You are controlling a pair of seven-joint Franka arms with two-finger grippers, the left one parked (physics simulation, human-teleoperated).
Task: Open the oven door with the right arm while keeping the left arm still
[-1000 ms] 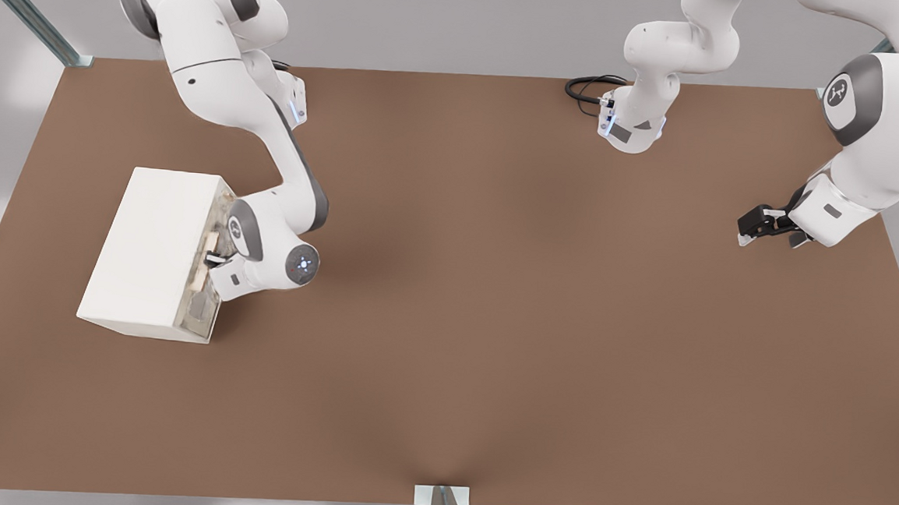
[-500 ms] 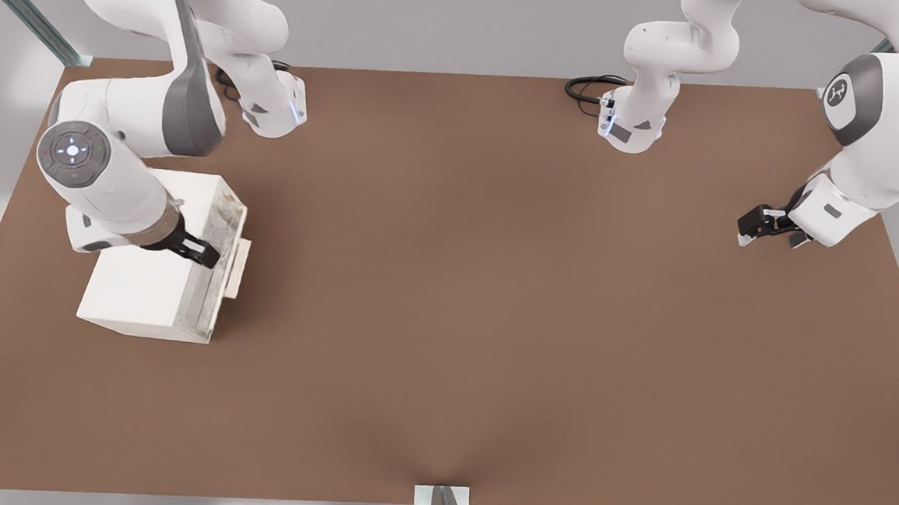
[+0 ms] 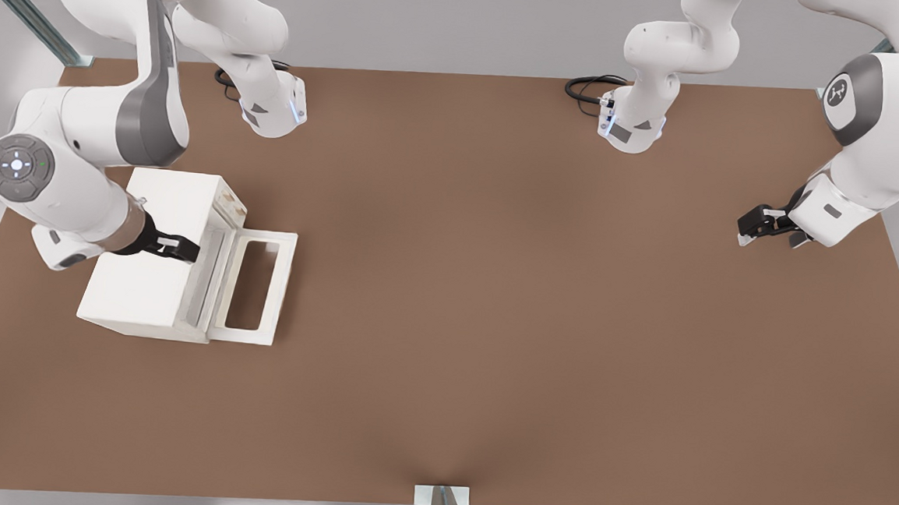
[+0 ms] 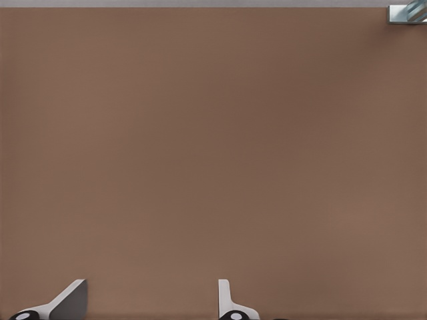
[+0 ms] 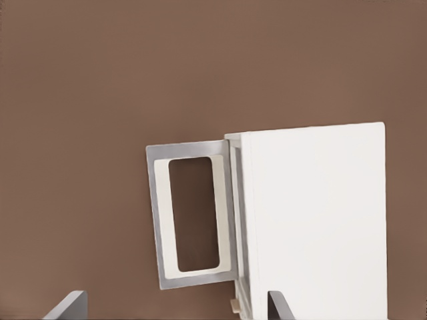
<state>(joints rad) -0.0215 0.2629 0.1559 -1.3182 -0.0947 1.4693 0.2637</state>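
The oven door lies dropped flat on the table at the front view's left (window facing up); the empty gripper, fingers spread, hovers over the oven.

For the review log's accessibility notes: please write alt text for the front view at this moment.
The oven door lies folded down flat on the brown table, open in front of the cream oven near the front view's left edge. The right arm reaches over the oven, its black gripper open above the oven's top near the front edge, holding nothing.
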